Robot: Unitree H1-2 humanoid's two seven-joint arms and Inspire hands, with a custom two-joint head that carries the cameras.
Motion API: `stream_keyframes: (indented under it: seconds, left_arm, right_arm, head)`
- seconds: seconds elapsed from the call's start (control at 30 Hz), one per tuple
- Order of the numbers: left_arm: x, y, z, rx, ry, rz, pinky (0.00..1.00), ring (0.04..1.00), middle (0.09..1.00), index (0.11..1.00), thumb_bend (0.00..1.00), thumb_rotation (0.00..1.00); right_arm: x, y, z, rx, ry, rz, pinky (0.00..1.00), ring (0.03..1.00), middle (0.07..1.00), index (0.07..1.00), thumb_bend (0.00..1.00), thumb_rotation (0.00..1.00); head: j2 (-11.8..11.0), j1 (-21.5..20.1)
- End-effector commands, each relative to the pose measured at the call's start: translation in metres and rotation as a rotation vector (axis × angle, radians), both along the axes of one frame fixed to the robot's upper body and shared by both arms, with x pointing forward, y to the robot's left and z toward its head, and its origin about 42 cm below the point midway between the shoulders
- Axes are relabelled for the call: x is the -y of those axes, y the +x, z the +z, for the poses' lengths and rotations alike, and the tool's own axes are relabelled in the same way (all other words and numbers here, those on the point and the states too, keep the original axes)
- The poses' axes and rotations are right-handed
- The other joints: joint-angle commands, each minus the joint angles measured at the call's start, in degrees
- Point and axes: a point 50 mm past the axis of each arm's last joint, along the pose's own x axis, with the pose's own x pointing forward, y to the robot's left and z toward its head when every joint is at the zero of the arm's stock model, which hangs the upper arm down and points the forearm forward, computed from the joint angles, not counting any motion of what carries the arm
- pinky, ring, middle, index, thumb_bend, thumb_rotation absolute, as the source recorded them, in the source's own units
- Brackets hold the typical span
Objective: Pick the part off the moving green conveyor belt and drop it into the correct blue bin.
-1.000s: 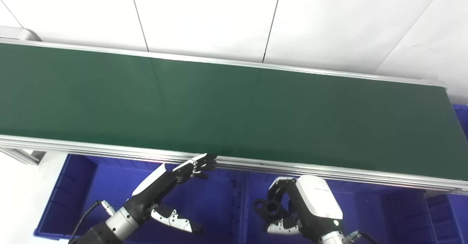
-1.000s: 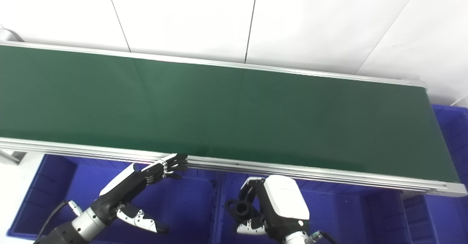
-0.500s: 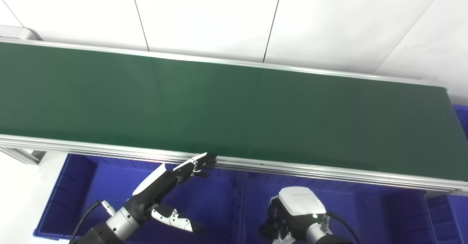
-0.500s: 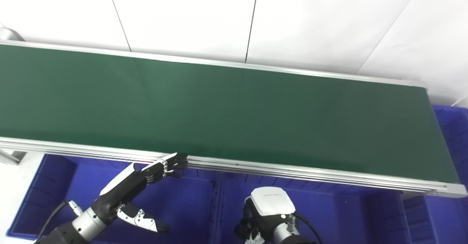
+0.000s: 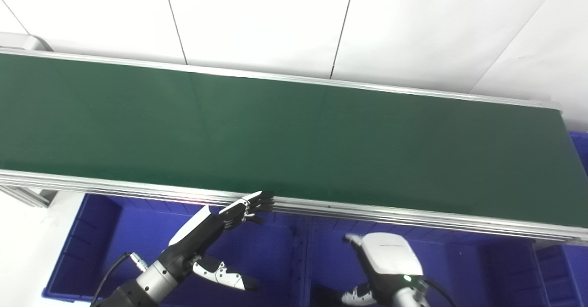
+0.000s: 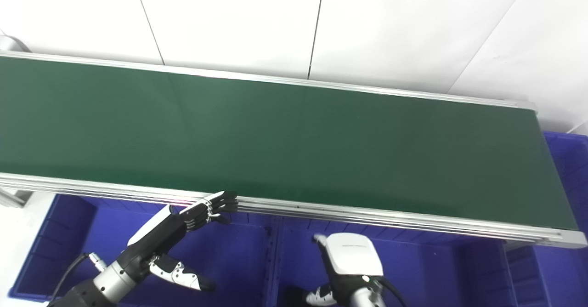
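Glossy white-backed right hand [image 5: 388, 263] hangs over smooth blue bin [image 5: 464, 263], grip seemingly hidden.

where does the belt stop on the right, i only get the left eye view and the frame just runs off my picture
Observer: In the right eye view the belt ends inside the picture. The near rail of its frame finishes in a corner close to the right edge.

Operator: ok and that thin blue strip at my right edge, is it a bin

Observer: It looks like one. The right eye view shows a wide piece of a blue bin just past the belt's end, with a ribbed inner wall. Its floor is cut off by the picture edge, so I cannot tell what is in it.
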Motion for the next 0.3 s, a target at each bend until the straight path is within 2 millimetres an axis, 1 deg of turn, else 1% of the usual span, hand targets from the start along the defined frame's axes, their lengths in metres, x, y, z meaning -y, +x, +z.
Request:
stream_keyframes:
  seconds: [0.0, 0.1, 0.2, 0.23, 0.27]
  left_arm:
    - [-0.003, 0.0, 0.011, 0.027, -0.019, -0.005, 0.78, 0.872, 0.917, 0.926, 0.76, 0.25]
    - [-0.004, -0.001, 0.012, 0.029, -0.013, -0.006, 0.79, 0.872, 0.918, 0.926, 0.76, 0.25]
    - [-0.005, -0.002, 0.013, 0.029, -0.012, -0.001, 0.81, 0.874, 0.916, 0.924, 0.76, 0.26]
    - [-0.005, -0.002, 0.013, 0.029, -0.011, -0.001, 0.81, 0.873, 0.916, 0.924, 0.76, 0.25]
    - [-0.005, -0.003, 0.014, 0.03, -0.01, 0.001, 0.81, 0.874, 0.917, 0.924, 0.76, 0.25]
  right_arm:
    - [-0.007, -0.011, 0.018, 0.109, 0.157, -0.064, 0.78, 0.802, 0.815, 0.831, 0.64, 0.25]
    - [-0.01, -0.026, 0.027, 0.146, 0.321, -0.136, 0.75, 0.793, 0.817, 0.841, 0.67, 0.22]
    - [-0.013, -0.041, 0.034, 0.16, 0.479, -0.2, 0.72, 0.789, 0.824, 0.851, 0.65, 0.24]
    - [-0.012, -0.046, 0.034, 0.174, 0.513, -0.209, 0.71, 0.785, 0.821, 0.847, 0.65, 0.24]
    - [-0.011, -0.049, 0.031, 0.189, 0.54, -0.216, 0.7, 0.778, 0.816, 0.84, 0.63, 0.23]
  head:
    - [0.4, 0.6]
    - [0.7, 1.0]
    - [1.1, 1.5]
    - [1.2, 1.8]
    - [1.3, 2.2]
